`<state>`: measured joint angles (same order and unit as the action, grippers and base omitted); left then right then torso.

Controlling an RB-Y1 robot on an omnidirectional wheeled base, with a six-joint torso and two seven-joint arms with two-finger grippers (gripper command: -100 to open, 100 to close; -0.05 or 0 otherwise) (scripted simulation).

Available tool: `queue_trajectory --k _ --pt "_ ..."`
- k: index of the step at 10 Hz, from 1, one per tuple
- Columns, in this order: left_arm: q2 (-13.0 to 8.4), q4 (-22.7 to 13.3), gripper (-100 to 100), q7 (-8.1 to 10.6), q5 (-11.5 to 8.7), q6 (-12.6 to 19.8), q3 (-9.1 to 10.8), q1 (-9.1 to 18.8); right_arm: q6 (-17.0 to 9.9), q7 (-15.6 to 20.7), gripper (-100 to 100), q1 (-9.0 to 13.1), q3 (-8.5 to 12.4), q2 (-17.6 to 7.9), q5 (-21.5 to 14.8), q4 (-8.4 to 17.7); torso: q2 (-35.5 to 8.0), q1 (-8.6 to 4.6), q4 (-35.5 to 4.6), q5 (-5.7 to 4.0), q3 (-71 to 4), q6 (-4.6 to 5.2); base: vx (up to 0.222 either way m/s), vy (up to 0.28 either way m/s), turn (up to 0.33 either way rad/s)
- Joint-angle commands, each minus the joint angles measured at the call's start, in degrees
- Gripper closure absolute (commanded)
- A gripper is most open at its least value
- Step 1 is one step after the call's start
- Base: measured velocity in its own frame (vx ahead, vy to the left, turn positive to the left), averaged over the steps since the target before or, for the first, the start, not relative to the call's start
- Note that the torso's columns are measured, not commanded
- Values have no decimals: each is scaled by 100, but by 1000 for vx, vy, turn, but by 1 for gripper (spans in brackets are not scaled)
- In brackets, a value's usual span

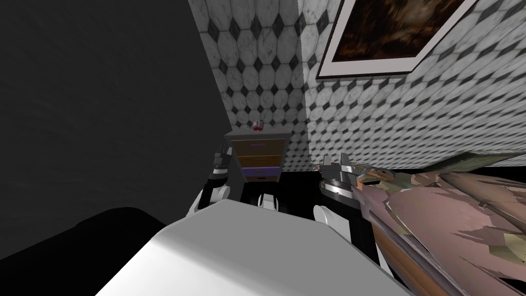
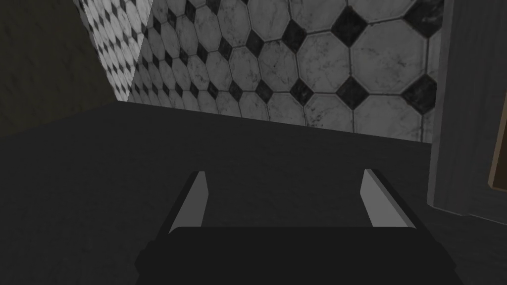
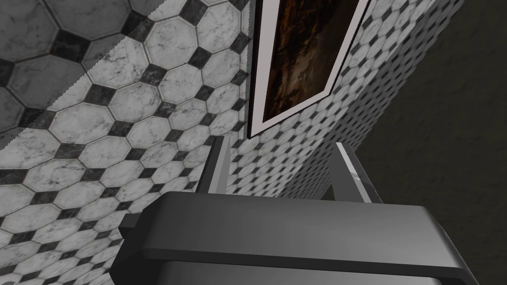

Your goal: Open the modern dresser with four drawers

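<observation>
The dresser [image 1: 259,154] is set far ahead, centre. The left gripper [image 2: 284,172] is held wide-fingered just left of it, likely staged for reaching; the right gripper [image 3: 280,143], likewise wide, is kept aside.

On our right gripper [image 3: 282,144] the two thin grey fingers [image 3: 219,170] rise well apart from the dark boxy body, one blade catching a bright glint along its edge.

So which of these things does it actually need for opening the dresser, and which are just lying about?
For the job: dresser; left gripper, open, beside it.
Just there: small red-and-white thing on the dresser; framed picture; right gripper, open.
</observation>
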<state>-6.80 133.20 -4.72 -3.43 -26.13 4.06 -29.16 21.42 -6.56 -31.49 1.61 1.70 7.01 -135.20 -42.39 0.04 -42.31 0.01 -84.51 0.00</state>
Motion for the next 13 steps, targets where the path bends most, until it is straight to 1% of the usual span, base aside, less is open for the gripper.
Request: queue_trajectory --k 1,4,10,11,13 --pt "-23 0 -100 -5 -14 339 7 -1 0 0 0 0 0 0 0 0 4 -1 1 0 -2 0 63 -26 -10" --pt "-24 -38 -100 -11 -29 679 19 13 0 0 0 0 0 0 0 0 12 -4 3 -2 -8 0 57 -30 -7" --pt "51 -109 -100 -20 -56 1270 40 40 0 0 0 0 0 0 0 0 12 -3 3 -1 -7 0 47 -27 -7" --pt "58 -130 -100 -23 -64 1454 47 48 0 0 0 0 0 0 0 0 12 -6 4 -2 -8 0 55 -30 -11" --pt "52 -151 -100 -26 -73 1644 54 56 0 0 0 0 0 0 0 0 12 -7 3 -2 -8 1 55 -33 -7"
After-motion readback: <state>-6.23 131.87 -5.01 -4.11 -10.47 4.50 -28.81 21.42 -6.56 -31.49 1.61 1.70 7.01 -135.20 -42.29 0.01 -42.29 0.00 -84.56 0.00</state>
